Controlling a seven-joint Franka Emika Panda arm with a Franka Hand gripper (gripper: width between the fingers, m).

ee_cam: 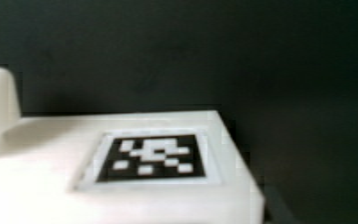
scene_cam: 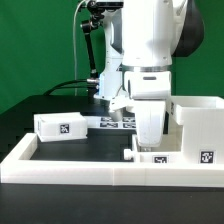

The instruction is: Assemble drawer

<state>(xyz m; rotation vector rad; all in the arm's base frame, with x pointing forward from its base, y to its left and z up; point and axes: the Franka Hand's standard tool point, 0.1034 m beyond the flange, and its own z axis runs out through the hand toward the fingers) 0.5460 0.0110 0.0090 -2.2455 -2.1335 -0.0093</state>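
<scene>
The large open-faced white drawer case [scene_cam: 197, 122] stands at the exterior view's right, with a tag low on its front. One small white tray [scene_cam: 62, 126] lies apart at the left, its tag facing front. The second small tray [scene_cam: 158, 156] sits against the case's left side, just behind the front rim. My gripper [scene_cam: 148, 140] hangs straight down on this tray, and its fingertips are hidden against the white plastic. In the wrist view, the tray's tagged face [ee_cam: 153, 158] fills the lower part, very close and blurred. No finger shows clearly there.
The marker board [scene_cam: 113, 122] lies flat at the back, behind my arm. A low white rim [scene_cam: 80, 170] borders the black table in front and at the left. A black stand with cables rises at the back before a green backdrop.
</scene>
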